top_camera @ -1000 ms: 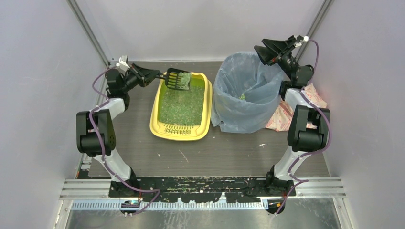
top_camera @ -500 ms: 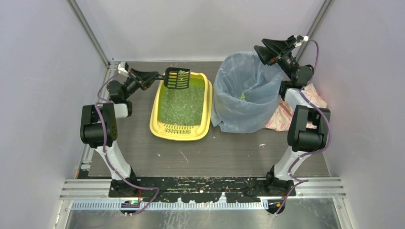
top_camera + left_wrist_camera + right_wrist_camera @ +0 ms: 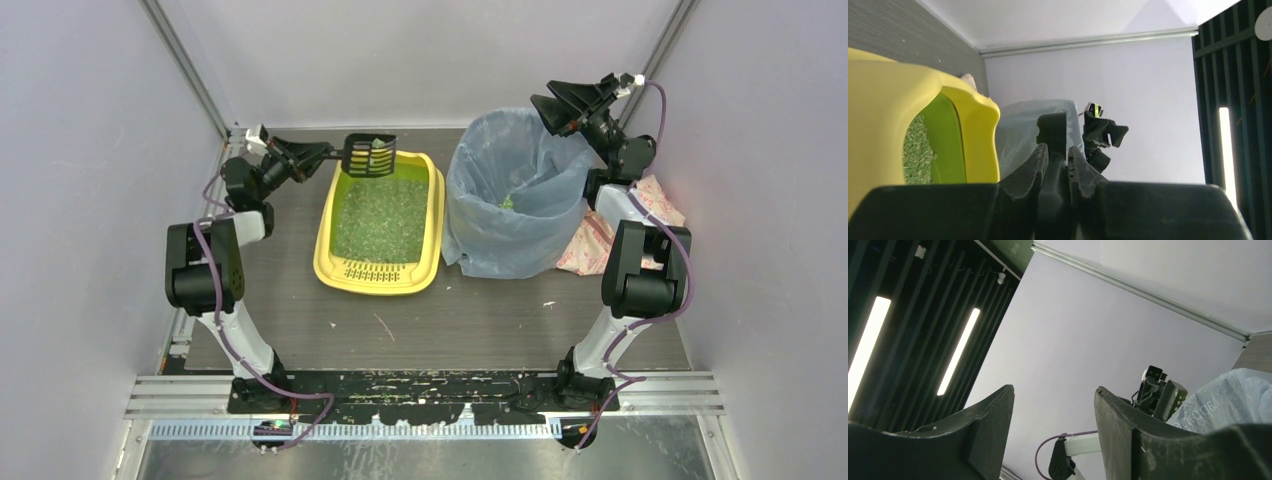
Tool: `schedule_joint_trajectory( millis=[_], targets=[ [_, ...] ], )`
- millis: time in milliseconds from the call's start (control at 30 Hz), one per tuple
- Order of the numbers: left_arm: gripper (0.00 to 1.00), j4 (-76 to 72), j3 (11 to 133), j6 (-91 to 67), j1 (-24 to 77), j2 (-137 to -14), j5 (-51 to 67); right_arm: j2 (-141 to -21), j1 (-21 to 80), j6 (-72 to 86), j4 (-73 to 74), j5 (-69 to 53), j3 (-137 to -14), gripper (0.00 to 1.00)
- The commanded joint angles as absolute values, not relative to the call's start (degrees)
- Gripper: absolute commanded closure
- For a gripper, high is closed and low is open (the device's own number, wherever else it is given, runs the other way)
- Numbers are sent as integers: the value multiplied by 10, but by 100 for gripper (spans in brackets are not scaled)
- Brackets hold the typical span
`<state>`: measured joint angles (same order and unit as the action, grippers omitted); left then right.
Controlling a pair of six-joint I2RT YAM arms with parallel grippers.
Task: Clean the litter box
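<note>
The yellow litter box [image 3: 425,262] lies mid-table with green litter inside and its slotted grate at the near end. Its yellow wall also shows in the left wrist view [image 3: 968,135]. My left gripper [image 3: 328,153] is shut on the handle of the black slotted scoop [image 3: 371,157], held level above the box's far end with a little green litter on it. In the left wrist view my left gripper [image 3: 1058,152] clamps the scoop handle [image 3: 1053,130]. My right gripper [image 3: 542,105] is open and empty, raised above the far rim of the bin; in its wrist view [image 3: 1054,395] nothing lies between the jaws.
A tall bin lined with a blue translucent bag [image 3: 512,195] stands right of the litter box, a bit of green litter inside. A pink patterned cloth [image 3: 592,245] lies behind the right arm. Litter crumbs dot the near table. Walls close in on both sides.
My left gripper held the scoop above the litter at the box's far end and turned it a little; most litter fell through. The left arm stayed in about the same place. The right arm stayed still.
</note>
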<state>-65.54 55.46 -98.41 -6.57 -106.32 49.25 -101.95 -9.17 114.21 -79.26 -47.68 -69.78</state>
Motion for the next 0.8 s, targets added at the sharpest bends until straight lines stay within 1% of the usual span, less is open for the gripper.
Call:
schedule_joint_trajectory(
  millis=[0,100,333,433,600,700,767],
  targets=[
    [100,-478,637,-923,-44,-983,469,-1013,-86,1144,-821,-475,-718,35],
    [100,-357,685,-871,-17,-958,458,-1011,-85,1144,-821,-475,-717,35],
    [100,-226,783,-834,57,-951,420,-1006,-85,1143,-821,-472,-714,35],
    [100,-176,847,-808,94,-967,403,-991,-85,1152,-821,-446,-720,36],
    [100,-126,942,-784,139,-1010,380,-970,-85,1171,-820,-437,-768,36],
    [100,-95,1005,-764,164,-1043,377,-953,-87,1172,-820,-436,-768,36],
    [100,-49,1051,-723,181,-1064,376,-942,-89,1171,-820,-436,-763,36]
  ],
)
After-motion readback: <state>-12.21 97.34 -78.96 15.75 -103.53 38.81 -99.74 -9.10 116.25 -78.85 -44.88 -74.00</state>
